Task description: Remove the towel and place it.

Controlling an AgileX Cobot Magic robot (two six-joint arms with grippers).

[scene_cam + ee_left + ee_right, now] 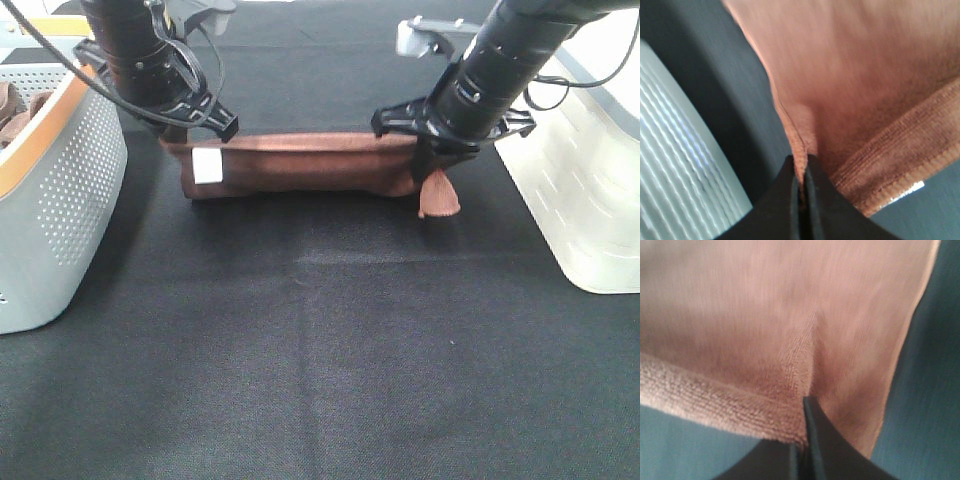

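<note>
The brown towel [300, 160] hangs stretched between my two grippers over the black table, its lower part folded and resting near the cloth surface. A small white tag [207, 165] shows at its left end. My left gripper [185, 135] is shut on the towel's left corner; the left wrist view shows the black fingers pinching the hemmed edge [799, 165]. My right gripper [432, 150] is shut on the right corner, with a flap [440, 195] hanging below it. The right wrist view shows the towel [790, 325] clamped at the fingertips [810, 415].
A grey perforated basket [70, 190] with a wooden rim stands at the left and holds more brown cloth [15, 115]. A white slotted basket [585, 190] stands at the right. The table is covered with black cloth [320, 360].
</note>
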